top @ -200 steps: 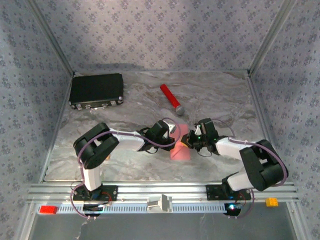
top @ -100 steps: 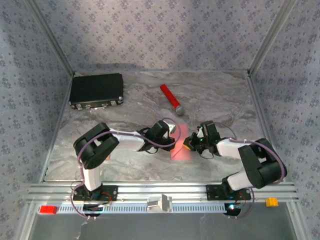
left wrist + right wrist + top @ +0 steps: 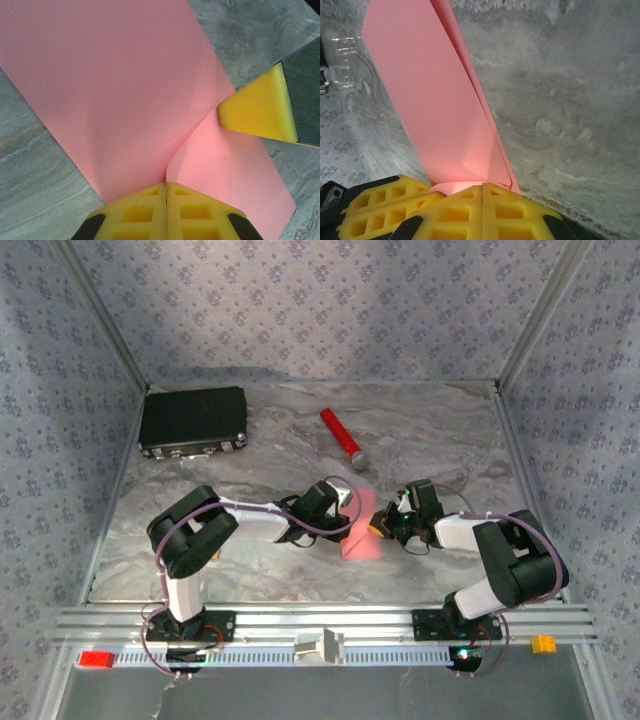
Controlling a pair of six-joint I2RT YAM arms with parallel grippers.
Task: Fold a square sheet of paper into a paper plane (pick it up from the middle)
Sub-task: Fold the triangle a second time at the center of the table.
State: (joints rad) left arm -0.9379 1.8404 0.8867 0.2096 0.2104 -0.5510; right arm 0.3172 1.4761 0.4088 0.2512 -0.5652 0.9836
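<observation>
- The thin pink-red square sheet of paper (image 3: 125, 85), partly folded, sits mid-way across the grey marbled table (image 3: 440, 440).
- The left pincer (image 3: 166, 192) and right pincer (image 3: 482, 195) are both clamped on its edges.
- Within the last second the right elbow drew inward while the sheet barely moved, so a crease is probably being set.

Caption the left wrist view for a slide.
Left gripper pinches the paper at its near edge; right gripper clamps its side.

Pink paper (image 3: 362, 540), thin & plain, part-folded: one soft crease, a flap folded over nearly flat, pinched at opp. edges. Sits on near side of red cylinder (image 3: 342, 437), close to its grey tip.
</observation>
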